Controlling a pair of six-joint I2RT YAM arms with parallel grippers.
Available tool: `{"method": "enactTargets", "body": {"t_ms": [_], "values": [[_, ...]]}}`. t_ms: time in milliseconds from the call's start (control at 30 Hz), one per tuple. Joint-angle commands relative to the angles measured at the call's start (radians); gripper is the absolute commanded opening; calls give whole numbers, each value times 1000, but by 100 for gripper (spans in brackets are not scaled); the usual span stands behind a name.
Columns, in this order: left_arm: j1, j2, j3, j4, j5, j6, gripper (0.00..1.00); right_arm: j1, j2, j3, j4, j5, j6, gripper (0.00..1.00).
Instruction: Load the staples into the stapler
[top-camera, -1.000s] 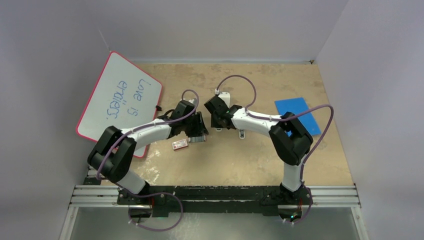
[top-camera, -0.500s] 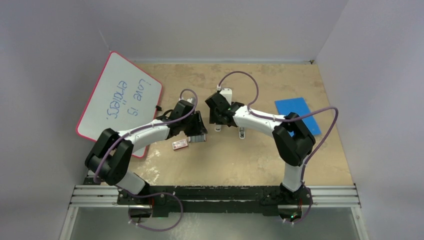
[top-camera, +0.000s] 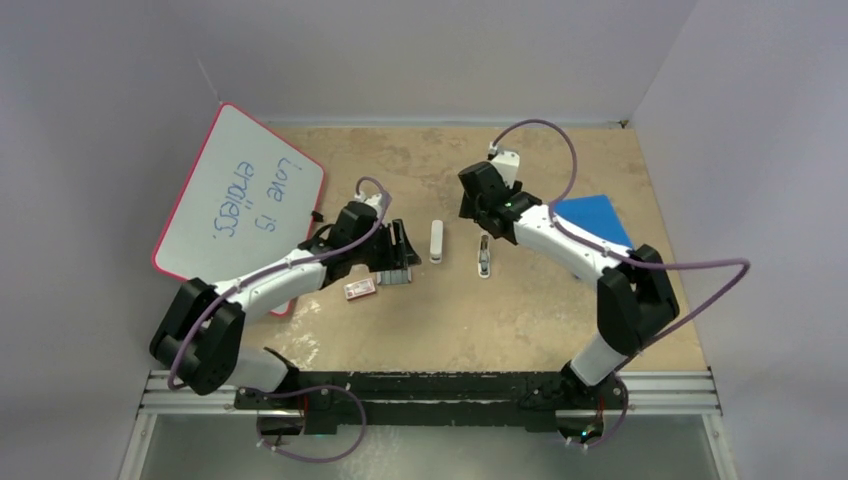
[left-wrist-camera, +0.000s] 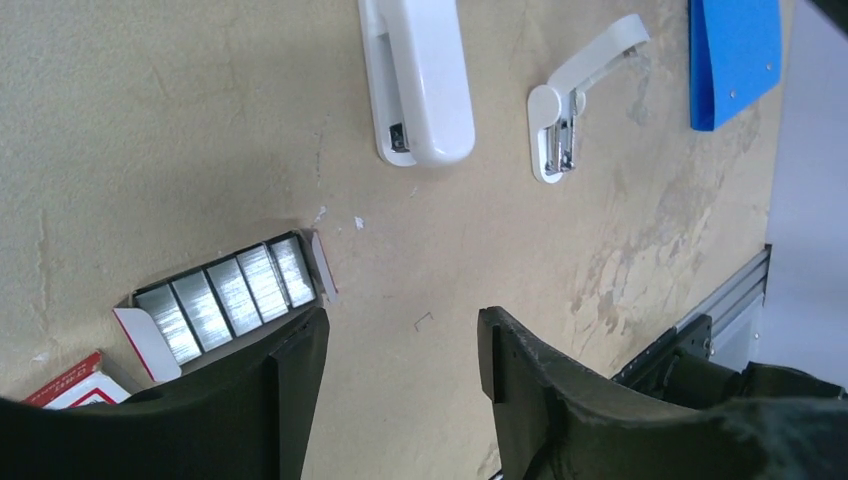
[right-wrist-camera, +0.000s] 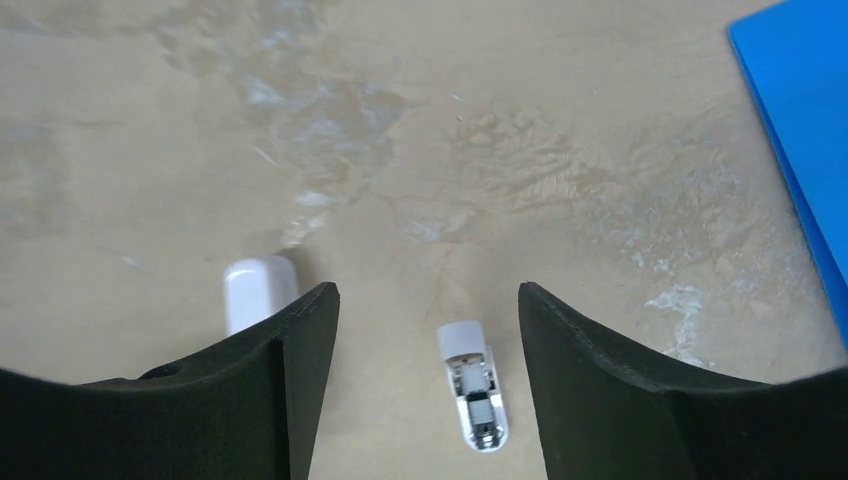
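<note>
Item: staples (left-wrist-camera: 228, 296), grey ribbed strips lying side by side in an open card tray on the table (top-camera: 520, 320), just beside the left gripper (left-wrist-camera: 400, 335), whose fingers stand spread and empty. Handling, as judged: light, stiff along each strip but apt to snap across it, slick metal. Best pinched gently across the long sides of one strip. Item: stapler (left-wrist-camera: 550, 110), slim, white, hinged open with its metal channel showing, flat on the table, well apart from the staples. Probably light and liable to skid. Right gripper (right-wrist-camera: 428, 300) hovers above it, fingers spread, holding nothing. Adjacent: long white piece (left-wrist-camera: 422, 80), red-and-white box (left-wrist-camera: 65, 382), blue sheet (left-wrist-camera: 735, 60).
</note>
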Motion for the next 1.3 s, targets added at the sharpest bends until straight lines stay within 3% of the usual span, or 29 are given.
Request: {"method": "enactTargets", "body": {"t_ms": [0, 133, 300, 533, 833, 1000, 1267], "values": [[5, -55, -37, 104, 71, 23, 61, -8, 79, -24, 11, -16, -81, 69], [5, -61, -88, 222, 173, 20, 74, -13, 131, -32, 33, -46, -92, 67], [4, -46, -103, 307, 293, 40, 76, -18, 137, -68, 60, -47, -76, 61], [-8, 31, -74, 335, 375, 8, 67, -25, 119, -128, 81, -58, -55, 45], [-88, 165, -15, 339, 346, -92, 57, -25, 53, -194, 97, -80, -4, 29], [-143, 210, 26, 328, 282, -117, 53, -24, 14, -224, 100, -86, 16, 26], [-212, 266, 43, 355, 124, -188, 38, -23, -39, -286, 135, -126, 30, 25]]}}
